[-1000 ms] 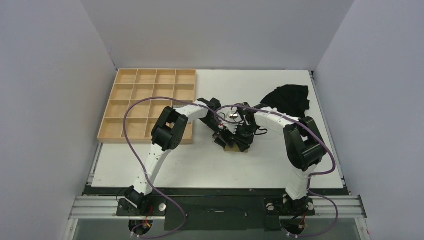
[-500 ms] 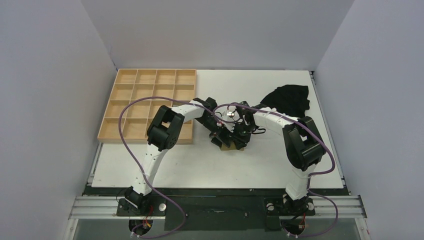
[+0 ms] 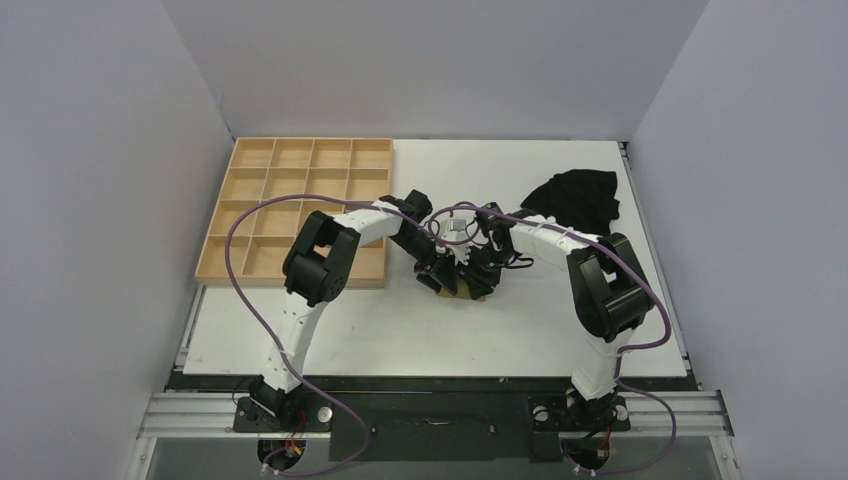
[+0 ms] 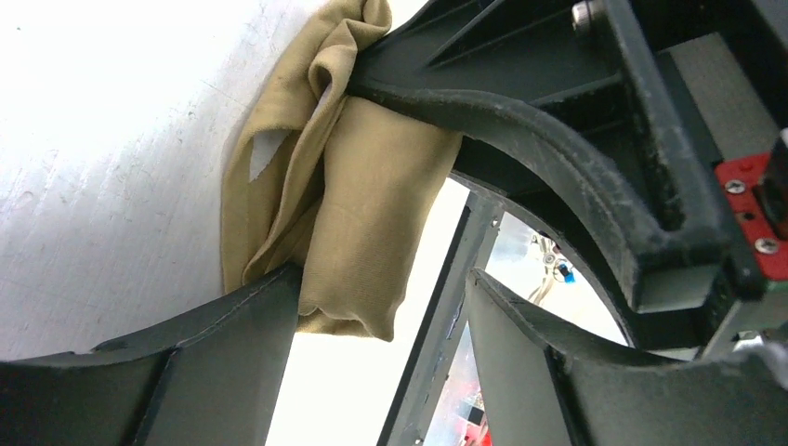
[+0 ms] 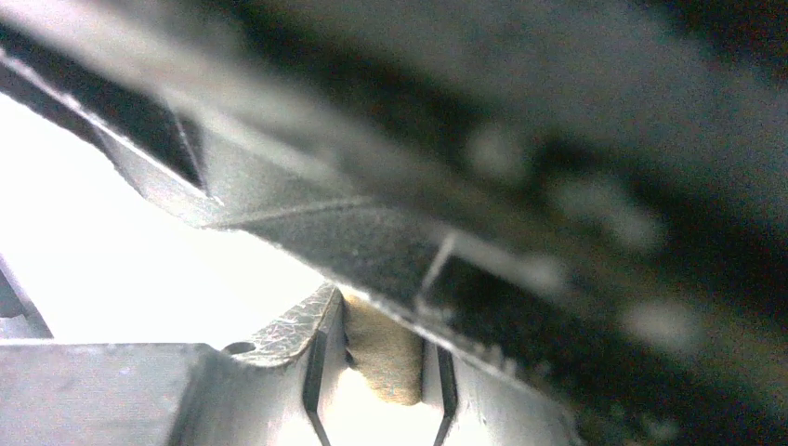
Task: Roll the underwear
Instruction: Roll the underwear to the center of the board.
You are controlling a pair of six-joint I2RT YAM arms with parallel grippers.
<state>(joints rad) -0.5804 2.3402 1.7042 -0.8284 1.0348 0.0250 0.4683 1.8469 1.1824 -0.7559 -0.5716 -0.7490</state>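
Leftward swung the elbow of your left arm (image 3: 320, 258), out over the near right corner of the wooden tray (image 3: 255, 180), while its wrist kept to the middle of the table (image 3: 380, 330). Your right arm (image 3: 600, 285) hardly shifted, and the black garment (image 3: 580, 195) lay untouched at the far right. That swing re-angled the left gripper (image 4: 383, 283) against the right gripper (image 5: 381, 367), and the pair crept slightly away from you. The left gripper's jaws stood apart. One of its fingers (image 4: 232, 334) touched the lower end of the underwear (image 4: 367, 177), and daylight showed between the cloth and the other finger, so that side held nothing. The right gripper was clamped on a narrow fold of the khaki fabric, and in the left wrist view its dark finger lay across the top of the bundle, pinning it to the table. The underwear sat between the two grippers at table centre as a compact, bunched wad, well apart from the tray. A loose flap curled at its far end, and a sliver of the cream panel (image 4: 265, 153) showed along one side. Judged from this, the roll was largely formed but not tidy. Your left side appeared to be between grips, so only the right pinch kept the wad from loosening.
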